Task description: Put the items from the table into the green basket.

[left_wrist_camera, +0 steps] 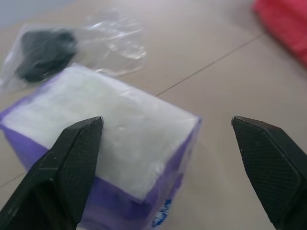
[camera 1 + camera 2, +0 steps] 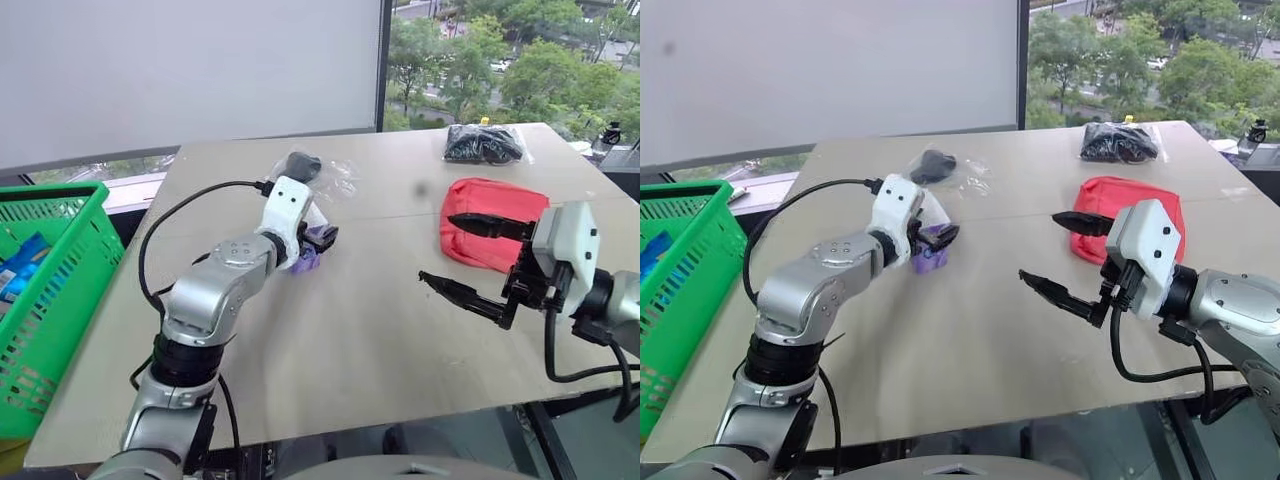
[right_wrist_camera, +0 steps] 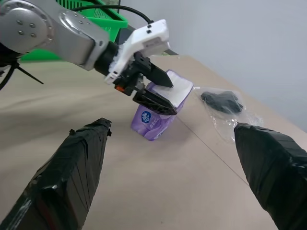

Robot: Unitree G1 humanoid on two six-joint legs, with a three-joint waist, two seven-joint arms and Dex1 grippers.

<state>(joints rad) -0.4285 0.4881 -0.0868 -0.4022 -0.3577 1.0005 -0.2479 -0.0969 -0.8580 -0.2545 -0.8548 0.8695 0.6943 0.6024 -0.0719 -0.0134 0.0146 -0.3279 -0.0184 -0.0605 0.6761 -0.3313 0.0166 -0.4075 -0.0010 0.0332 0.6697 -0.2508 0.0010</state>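
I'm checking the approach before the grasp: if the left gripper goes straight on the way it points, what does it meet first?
Most likely the purple-and-white tissue pack: it lies right ahead between the open fingers of the left gripper, on the table.

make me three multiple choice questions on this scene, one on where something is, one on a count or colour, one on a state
1. Where is the tissue pack?
A. in the basket
B. on the table, between the left gripper's fingers
C. on top of the red pouch

2. How many clear bags with black things lie on the table?
A. two
B. none
C. four

3. How does the right gripper stand?
A. shut on the pouch
B. shut on nothing
C. open, holding nothing

Answers:
1. B, the left gripper straddles the pack on the tabletop.
2. A, one bag lies by the pack, another bag beyond the red pouch.
3. C, its fingers stand wide apart above the table with nothing between them.
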